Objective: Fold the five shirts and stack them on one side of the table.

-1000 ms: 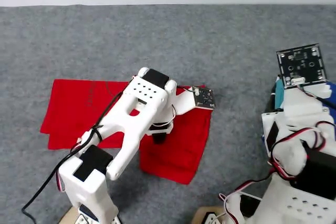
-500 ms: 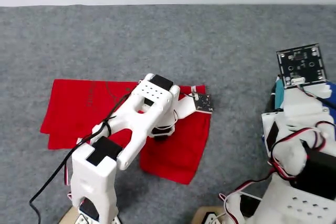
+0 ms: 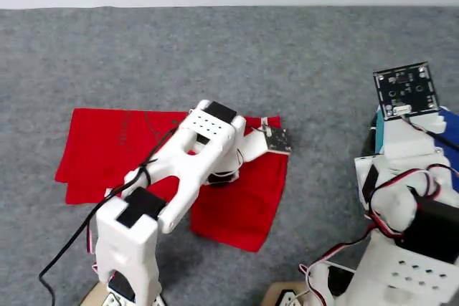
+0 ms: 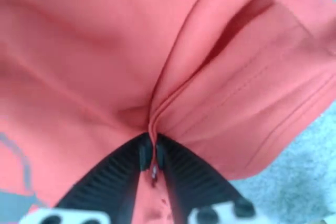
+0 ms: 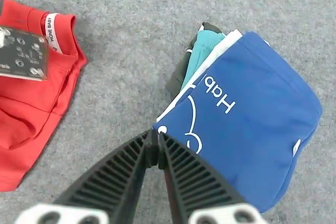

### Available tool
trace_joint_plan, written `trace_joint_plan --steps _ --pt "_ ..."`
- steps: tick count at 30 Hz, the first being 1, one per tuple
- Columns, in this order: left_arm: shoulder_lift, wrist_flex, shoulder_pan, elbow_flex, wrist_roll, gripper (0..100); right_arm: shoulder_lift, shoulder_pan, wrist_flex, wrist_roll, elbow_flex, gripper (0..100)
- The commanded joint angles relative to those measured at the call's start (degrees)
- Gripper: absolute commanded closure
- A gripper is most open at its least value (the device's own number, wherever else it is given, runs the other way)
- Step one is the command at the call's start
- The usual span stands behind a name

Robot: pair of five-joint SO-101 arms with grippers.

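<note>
A red shirt (image 3: pixel 100 148) lies partly folded on the grey carpeted table (image 3: pixel 287 55), left of centre. My left gripper (image 3: pixel 224 178) stands on the shirt's right part. In the left wrist view my left gripper (image 4: pixel 152 153) is shut, pinching a raised ridge of the red shirt (image 4: pixel 105 51). At the right edge sits a stack of folded shirts with a blue shirt (image 5: pixel 247 129) on top and teal, white and dark layers (image 5: pixel 202 45) under it. My right gripper (image 5: pixel 153 150) is shut and holds nothing, over bare carpet at the blue shirt's corner.
The right arm's body (image 3: pixel 401 198) fills the lower right of the table and hides most of the stack, of which a blue edge (image 3: pixel 450 134) shows. The left arm's camera board (image 5: pixel 21 51) hangs over the red shirt's collar (image 5: pixel 52 27). Open carpet lies beyond both arms.
The left arm's lower part swung right and its wrist dropped a little, its gripper staying on the red shirt. The right arm's wrist shifted slightly left.
</note>
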Motion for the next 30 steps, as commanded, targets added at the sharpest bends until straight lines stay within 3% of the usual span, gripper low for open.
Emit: trace_joint_plan --steps 1,12,17,20,23,30 --pt "-6.3 -0.7 -2.6 -0.3 0.4 100 -0.6 0.7 2.1 0.5 -0.4 98.8" --pt "-3.9 -3.2 -11.4 -0.1 0.4 100 -0.1 0.7 2.1 0.5 -0.4 98.8" --pt "1.3 -2.7 -10.4 -0.2 0.4 98 -0.1 0.6 1.5 0.5 -0.2 98.8" --pt "1.1 -1.6 -9.2 -0.3 0.5 91 -0.1 0.6 1.4 0.5 -0.2 98.8" --pt "-1.8 -1.9 -8.6 -0.3 4.3 86 -0.3 0.6 1.4 0.5 -0.2 98.8" --pt "-11.6 -1.8 -5.9 -0.3 4.7 85 -0.5 0.5 1.4 0.5 -0.2 98.8"
